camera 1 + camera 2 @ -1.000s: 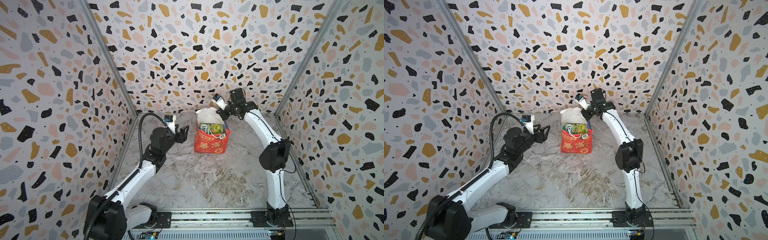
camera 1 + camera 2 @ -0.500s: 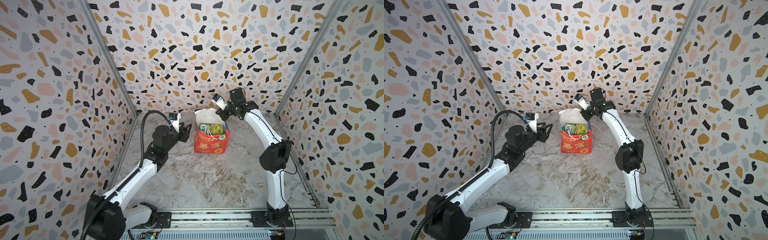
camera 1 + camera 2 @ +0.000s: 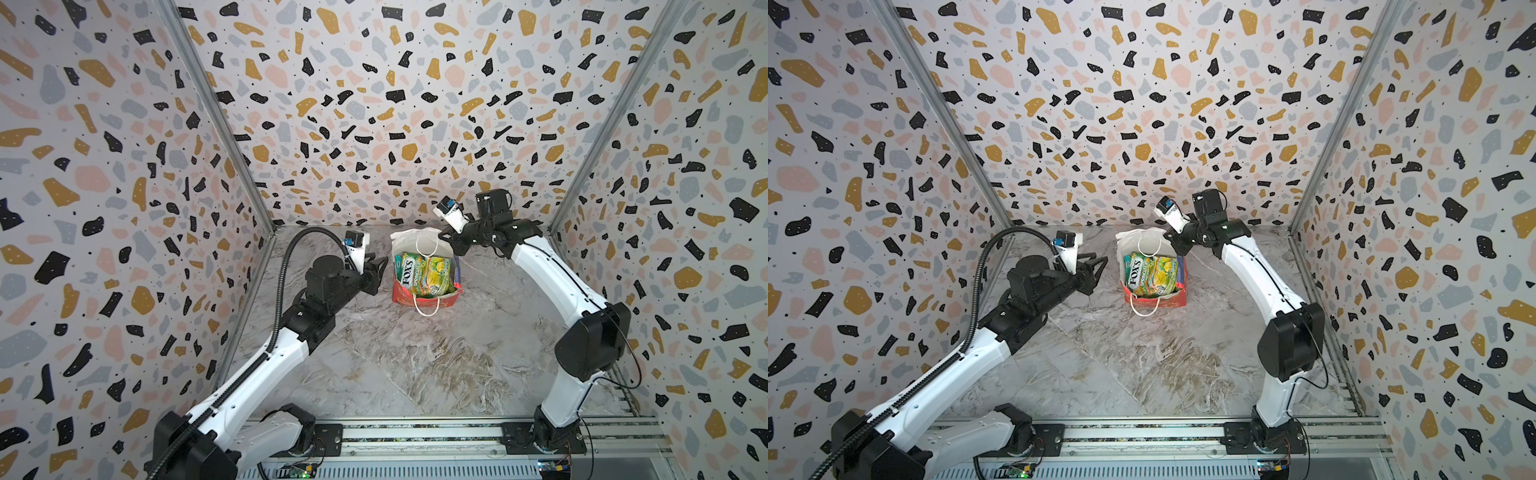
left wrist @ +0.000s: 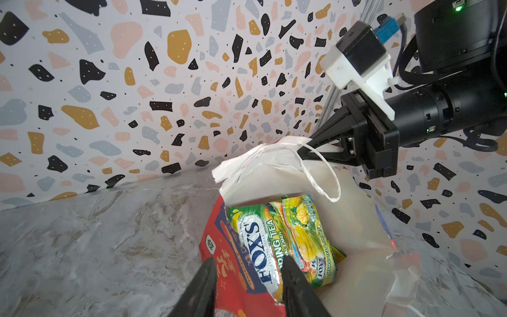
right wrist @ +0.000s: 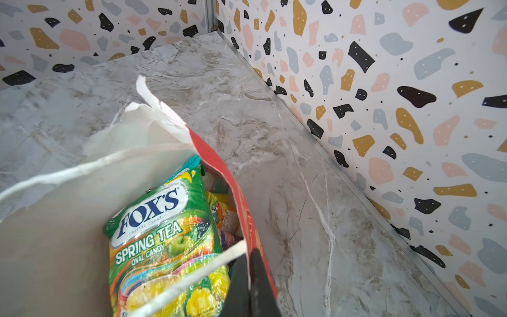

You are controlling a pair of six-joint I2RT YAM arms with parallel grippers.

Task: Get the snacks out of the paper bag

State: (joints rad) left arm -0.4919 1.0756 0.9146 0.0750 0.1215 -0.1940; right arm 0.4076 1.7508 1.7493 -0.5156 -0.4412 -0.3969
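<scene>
No snacks (image 3: 424,276) removed yet: visible packets lie inside the paper bag (image 3: 406,297) on the desk (image 3: 415,365), the right gripper (image 4: 301,148) clamping its rear rim and the left gripper (image 3: 380,273) unclenched just beside it.

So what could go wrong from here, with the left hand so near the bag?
1. The left hand is just outside the red wall of the paper bag, near the FOX'S packet; reaching in and closing may pinch wall and packet together.
2. The right hand grips the bag's white-lined rim, which is already torn; a pull might rip it further or tip the bag.
</scene>
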